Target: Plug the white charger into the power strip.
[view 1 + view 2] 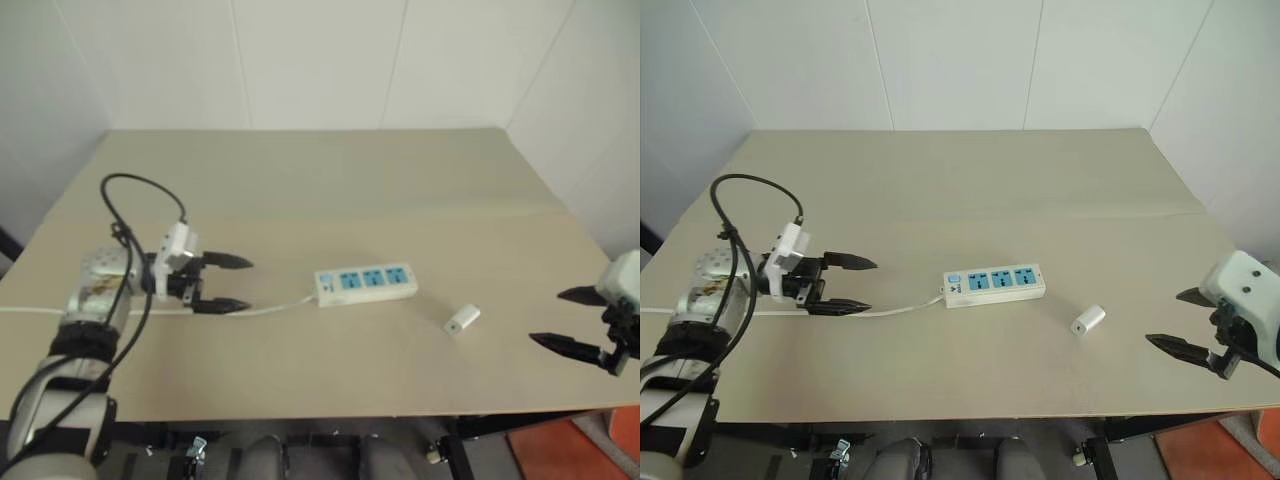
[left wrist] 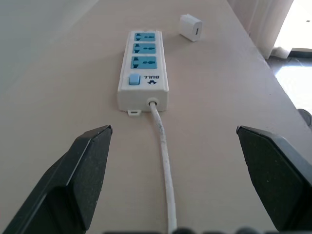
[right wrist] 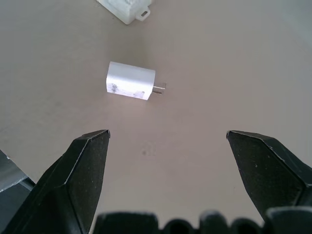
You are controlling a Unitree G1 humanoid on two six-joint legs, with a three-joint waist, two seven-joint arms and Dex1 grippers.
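From the head camera I see the white charger (image 1: 462, 320) lying on its side on the table (image 1: 300, 180), just right of the power strip (image 1: 366, 283), with my left gripper (image 1: 232, 284) and right gripper (image 1: 572, 319) both spread wide and empty. My left wrist view looks along the cord (image 2: 163, 161) at the strip's switch end. In my right wrist view the charger looks light, hard and smooth, so I'd pinch its flat sides, away from the prongs.

- Head pair: high, looking forward and down over the whole table (image 1: 300, 190); both share the power strip (image 1: 366, 283) and charger (image 1: 462, 320).
- Left wrist: low, close, looking along the cord (image 2: 163, 161) at the strip's switch end.
- Right wrist: close above the charger, facing steeply down; strip's corner shared.
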